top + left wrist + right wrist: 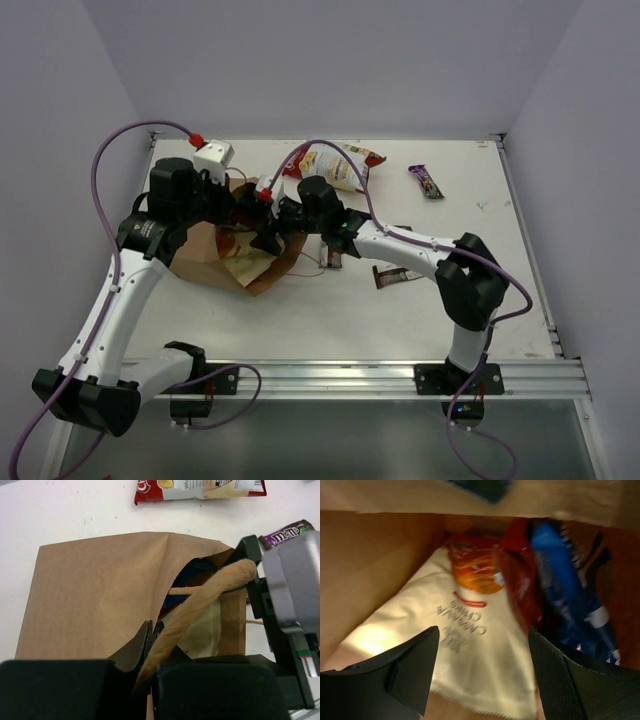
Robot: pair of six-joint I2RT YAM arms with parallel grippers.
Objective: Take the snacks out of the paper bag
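Right fingers (410,675) wide apart, empty, deep inside paper bag (90,600) lying on table (75,515), straddling cream chip packet (470,650); red packet (520,580), blue packet (565,585) alongside. Left fingers (136,647) clamped on its rim, holding mouth up. Packets likely light, crinkly, slippery, crushable: pinch sealed edge.

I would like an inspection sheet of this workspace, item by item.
Surface: white table, snacks lying on it.
Job's things: paper bag on its side, mouth open; tan packet, red packet, blue packet inside; white-red chip bag, purple candy bar, dark brown bars outside.
Clutter: nothing seen.
Hands: left hand shut on the bag's edge; right hand open inside the bag.
Cables: purple cables loop above both arms.
Surroundings: plain pale walls.
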